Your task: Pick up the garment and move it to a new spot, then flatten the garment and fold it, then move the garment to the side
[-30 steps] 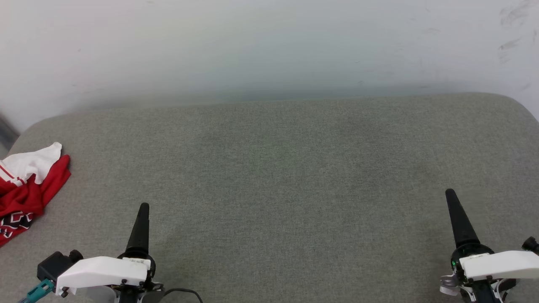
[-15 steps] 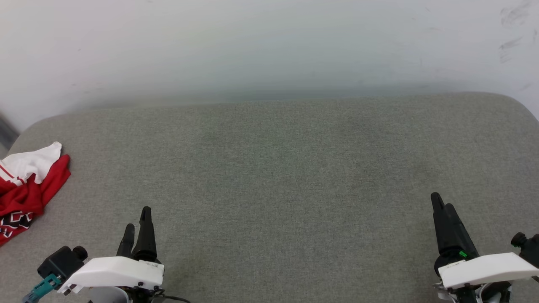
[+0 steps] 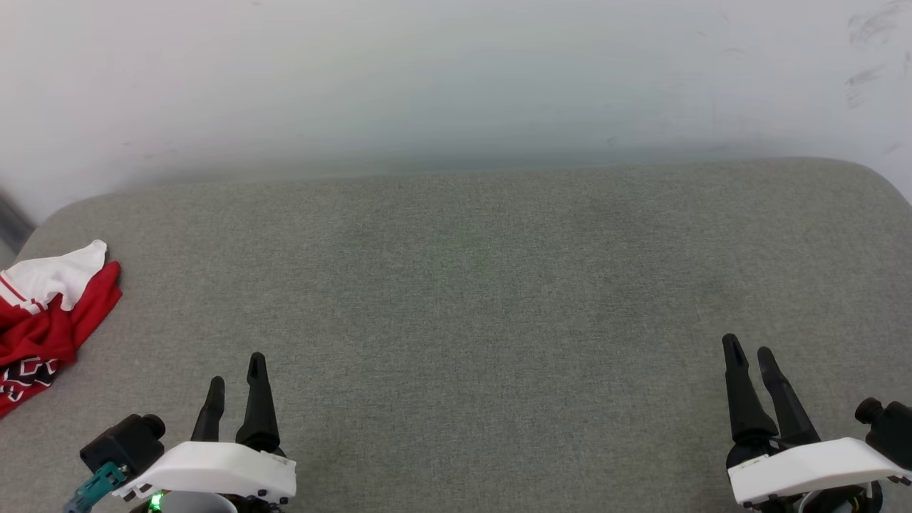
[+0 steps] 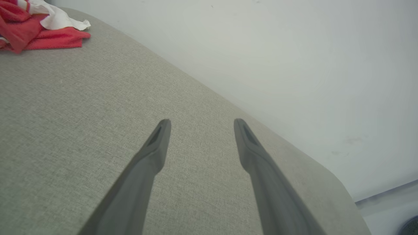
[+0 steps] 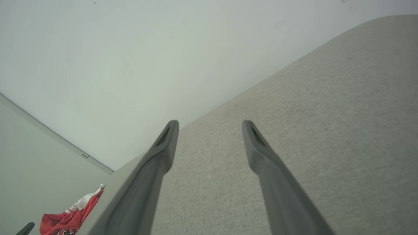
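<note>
- From the head view we see the garment [image 3: 50, 313] bunched up at the far-left edge of the grey cushion [image 3: 470, 285], near its back-left corner and partly cut off by the frame. It's red with a white sleeve on top, and a bit of black-and-white lettering peeks out low down.
- The left wrist view catches the same heap [image 4: 39, 36] from low and side-on. We get red folds and the white bit here, but the lettering isn't readable.
- The right wrist view puts it [image 5: 65, 220] way off at the cushion's far end, small and crumpled. We can also see a thin seam line running down the pale wall [image 5: 98, 81], which the head view doesn't give us.
- The left gripper [image 3: 236, 369] sits at the front edge towards the left. Its fingers are spread wide with nothing between them, and it's well apart from the garment.
- The right gripper [image 3: 747, 345] is at the front edge near the right corner. Its fingers are spread just as wide over bare fabric, and it's not holding anything either.
</note>
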Robot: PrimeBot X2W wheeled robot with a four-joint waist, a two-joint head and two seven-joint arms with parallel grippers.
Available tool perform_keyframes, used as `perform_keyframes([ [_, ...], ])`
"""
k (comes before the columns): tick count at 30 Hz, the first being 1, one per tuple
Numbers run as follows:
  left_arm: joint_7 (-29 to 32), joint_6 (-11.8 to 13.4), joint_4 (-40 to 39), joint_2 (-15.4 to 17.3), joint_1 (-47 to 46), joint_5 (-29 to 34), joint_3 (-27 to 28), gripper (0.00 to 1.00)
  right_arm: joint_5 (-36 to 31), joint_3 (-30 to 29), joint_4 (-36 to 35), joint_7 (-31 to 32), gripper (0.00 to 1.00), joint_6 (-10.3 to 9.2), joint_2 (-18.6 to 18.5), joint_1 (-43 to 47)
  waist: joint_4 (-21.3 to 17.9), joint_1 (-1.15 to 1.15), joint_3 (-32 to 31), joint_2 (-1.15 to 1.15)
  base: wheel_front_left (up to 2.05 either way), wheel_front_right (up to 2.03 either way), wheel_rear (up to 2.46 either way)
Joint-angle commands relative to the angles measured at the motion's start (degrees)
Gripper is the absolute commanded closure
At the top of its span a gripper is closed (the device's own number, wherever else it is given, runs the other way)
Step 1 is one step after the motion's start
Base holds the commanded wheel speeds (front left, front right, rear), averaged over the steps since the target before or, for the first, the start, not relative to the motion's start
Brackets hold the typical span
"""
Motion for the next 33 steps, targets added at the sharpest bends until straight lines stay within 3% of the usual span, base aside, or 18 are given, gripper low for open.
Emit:
perform_keyframes([
  [1, -0.6, 0.4, -1.2, 0.5, 0.0, 1.6, -0.4, 0.00, -2.0, 0.2, -1.1, -0.7, 0.00, 0.01, 0.0, 0.2, 0.0, 0.00, 0.0, 0.00, 0.00, 0.00, 0.00],
  [33, -5.5, 0.8, -3.2, 0.1, 3.6, 21.7, -2.8, 0.00, -21.7, 1.4, -3.5, -5.6, 0.00, 0.01, 0.0, 3.1, 0.1, 0.00, -0.1, 0.00, 0.00, 0.00, 0.00],
])
